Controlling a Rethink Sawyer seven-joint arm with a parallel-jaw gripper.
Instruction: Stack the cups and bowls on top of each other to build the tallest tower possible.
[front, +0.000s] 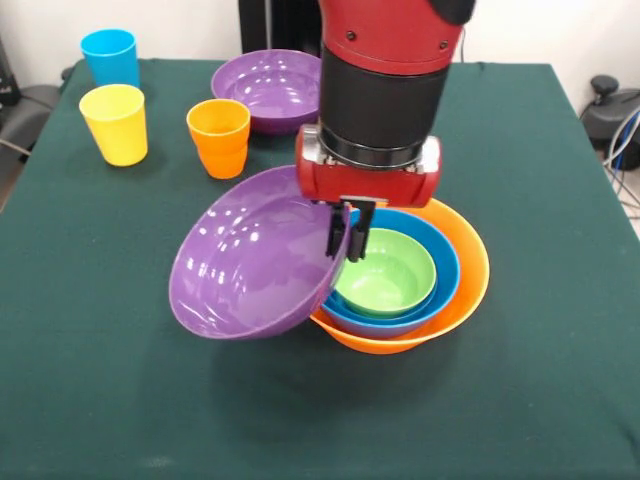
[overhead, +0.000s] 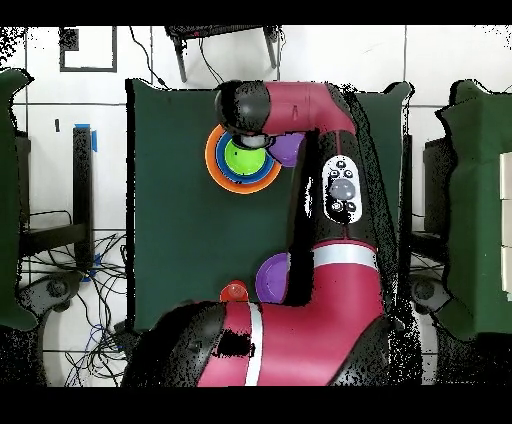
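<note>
Tilted steeply at the near left, a wide glossy purple plastic bowl (front: 250, 260) hangs from the claw (front: 349, 232), clenched on its rim, apparently to tip it onto the tower (front: 455, 290): large orange bowl holding blue and green bowls. Three cups (front: 218, 137) wait far left on the worktop (front: 540, 400).

The table (front: 90, 380), covered in dark green cloth, carries the orange bowl (front: 465, 290). Beyond that bowl stand an orange cup (front: 218, 137), a yellow cup (front: 114, 123), a light blue cup (front: 110, 56) and a purple bowl (front: 262, 88).
</note>
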